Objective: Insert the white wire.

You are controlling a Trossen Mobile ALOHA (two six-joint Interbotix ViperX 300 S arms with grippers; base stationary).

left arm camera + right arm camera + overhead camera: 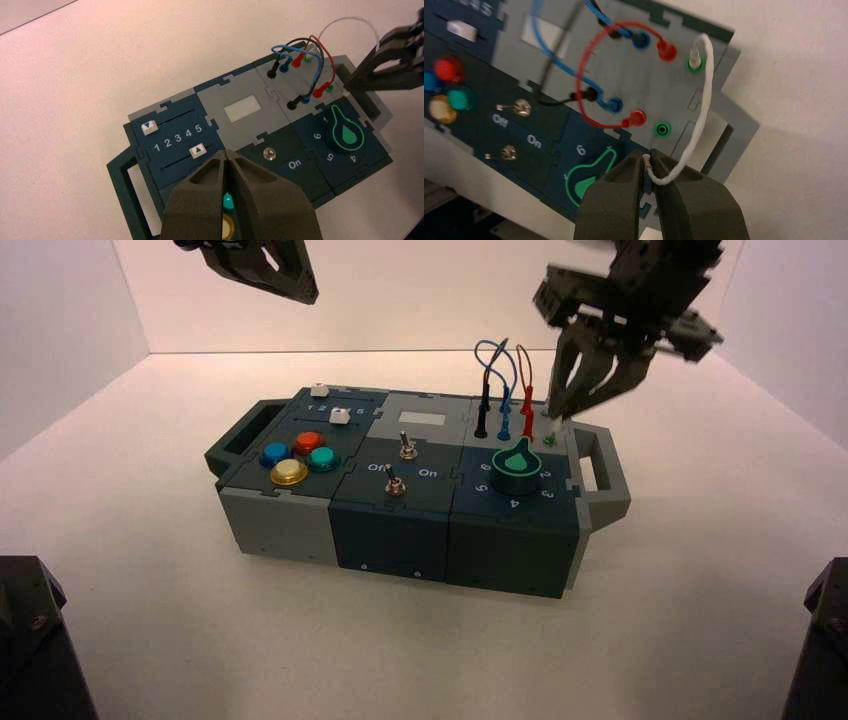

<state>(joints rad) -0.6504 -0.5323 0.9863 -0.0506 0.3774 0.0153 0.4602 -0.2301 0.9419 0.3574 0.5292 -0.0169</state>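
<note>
White wire (706, 95) seated by one end in far green socket (694, 69) | other end pinched in nearly closed right hand (648, 161), beside near green socket (662, 129); best aligned upright, then pressed | left hand (226, 156) held idle, far left

Box panels (461, 476): matt, plastic-looking, in grey, dark navy and dark green; faces smooth, broken by jigsaw-shaped seams. Push buttons (289, 472): glossy, translucent-looking plastic (highlights show on the domes). Toggle switches (521, 107): bare metal, shiny, copper-toned at the base. Knob (515, 472): smooth dark plastic with green trim. Slider caps (198, 150): white plastic, smooth. White wire (705, 100): flexible sheath, soft sheen, smooth. Red lead (585, 60) and blue lead (561, 65): smooth, plastic-looking insulation. Red plugs (667, 50): smooth plastic. Claw of the right arm (649, 200): dark, matt plastic-looking fingers. Bench (420, 640): pale, smooth, low sheen.
</note>
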